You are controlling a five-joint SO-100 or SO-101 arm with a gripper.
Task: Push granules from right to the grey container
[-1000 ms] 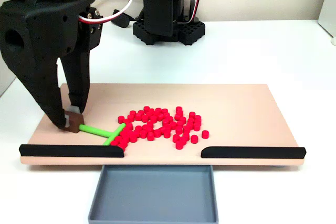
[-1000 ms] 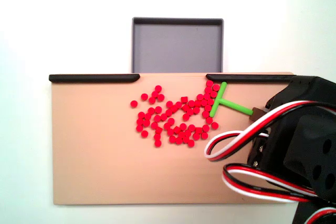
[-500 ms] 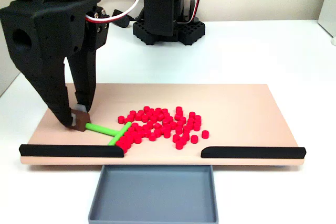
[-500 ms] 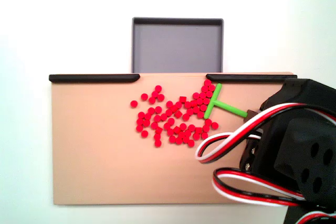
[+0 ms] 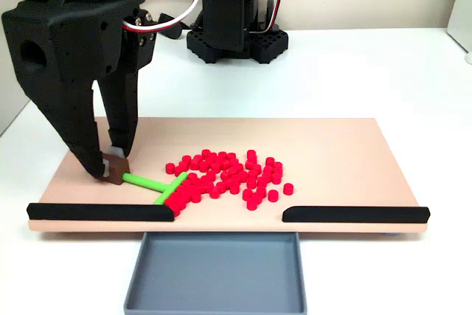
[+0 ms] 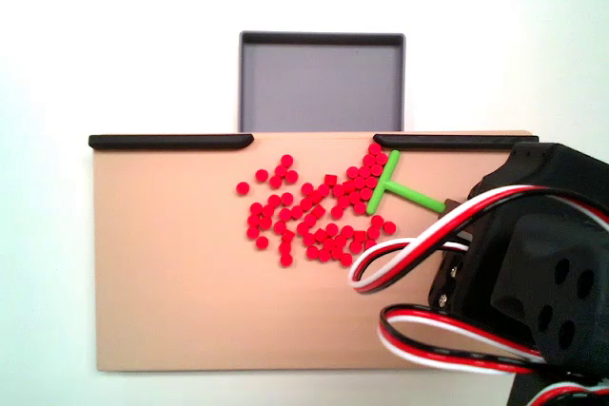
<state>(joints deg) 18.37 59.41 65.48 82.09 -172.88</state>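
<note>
Fixed view: black strips (image 5: 100, 212) flank the gap beside granules (image 5: 225, 175).

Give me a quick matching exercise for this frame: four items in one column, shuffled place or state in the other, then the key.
Items:
1. granules
2. grey container
3. green pusher
4. black strips

Descriptions:
A. empty, just off the board's edge at the gap
B. held by its brown end block in the gripper
C. lying along the board's edge, either side of the gap
D. scattered in a cluster on the beige board

Pairs: 1-D, 2-A, 3-B, 4-C
</note>
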